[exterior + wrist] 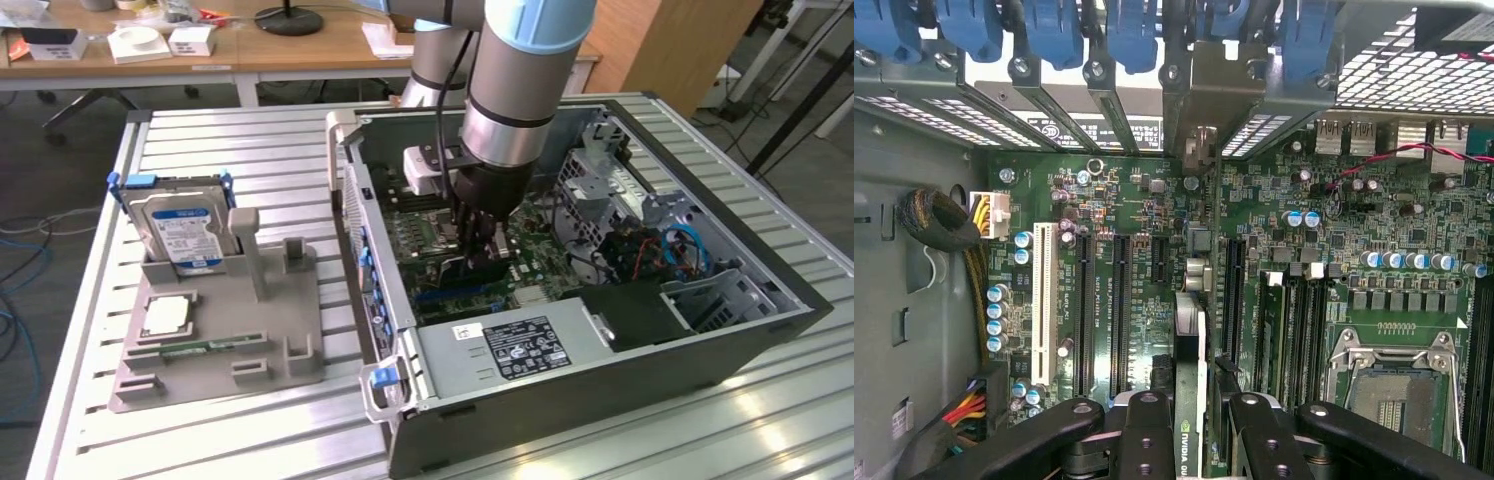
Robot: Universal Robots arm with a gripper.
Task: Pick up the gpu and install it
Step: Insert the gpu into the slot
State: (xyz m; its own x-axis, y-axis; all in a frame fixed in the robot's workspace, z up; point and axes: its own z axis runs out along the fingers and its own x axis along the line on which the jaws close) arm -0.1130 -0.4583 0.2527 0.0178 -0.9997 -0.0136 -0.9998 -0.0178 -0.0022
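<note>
Reaching down into the open computer case [747, 300], your arm is holding its gripper [478, 235] low over the green motherboard [534, 255], close to the middle of the chassis. In the wrist view the gripper [1192, 425] is showing its black fingers [1144, 430] closed on the gpu [1191, 380], a thin card seen edge-on between them, with green lettering on its near end. The card is standing upright and running toward the rear slot brackets [1199, 100], its far silvery end [1199, 150] sitting close to the case's back wall. It is lying in line with the motherboard's long black expansion slots [1119, 310], between them and another black slot [1234, 300], with a white slot [1041, 300] farther off; whether its edge is seated in a slot you cannot tell.

Beside the case, at the exterior view's left, a grey parts holder [220, 330] is resting on the ribbed metal tabletop [240, 140]. It is carrying a blue-labelled hard drive [183, 232] standing at its far end, a square silver processor [166, 315] lying flat, and a narrow green memory stick [207, 347] near its front edge. Behind the tabletop, a wooden desk [294, 50] is holding small white boxes [140, 42].
</note>
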